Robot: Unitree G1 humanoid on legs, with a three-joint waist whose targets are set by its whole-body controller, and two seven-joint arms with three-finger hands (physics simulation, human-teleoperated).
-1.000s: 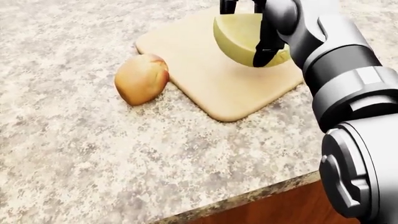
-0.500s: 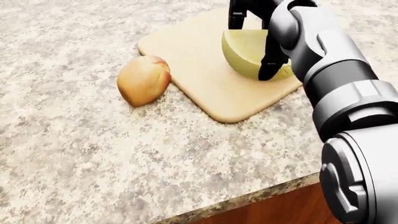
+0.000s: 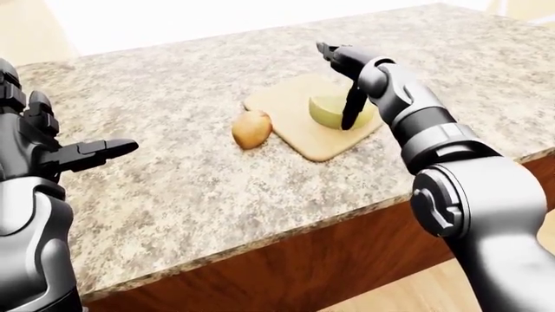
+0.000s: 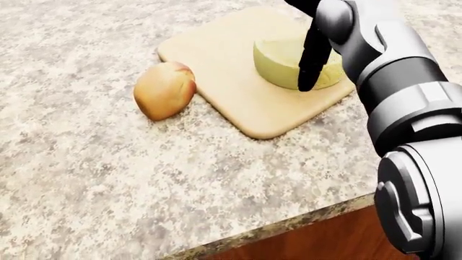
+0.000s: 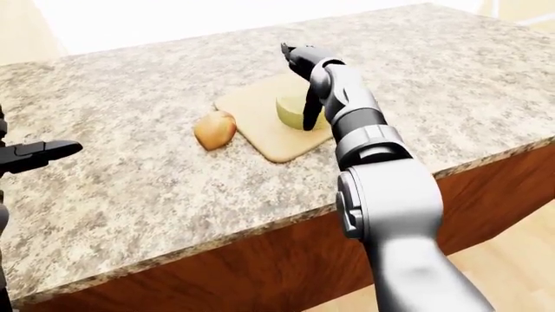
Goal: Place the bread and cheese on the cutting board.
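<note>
The pale yellow cheese [image 4: 283, 63], a half round, lies flat on the tan cutting board [image 4: 231, 81], at the board's right side. The brown bread roll [image 4: 164, 90] lies on the counter, touching the board's left edge. My right hand [image 3: 341, 75] hovers just over the cheese with its fingers spread. One dark finger [image 4: 313, 57] hangs down in front of the cheese and is not closed round it. My left hand [image 3: 82, 154] is open and empty, held above the counter at the far left, far from the board.
The speckled granite counter [image 3: 190, 188] runs across the view. Its near edge [image 4: 288, 230] has a reddish wood cabinet front [image 3: 286, 266] below it. A light wood floor [image 5: 512, 253] shows at the lower right.
The right hand lowered the cheese onto the board and let it go. The cheese now lies flat, and the fingers have opened and risen slightly.
</note>
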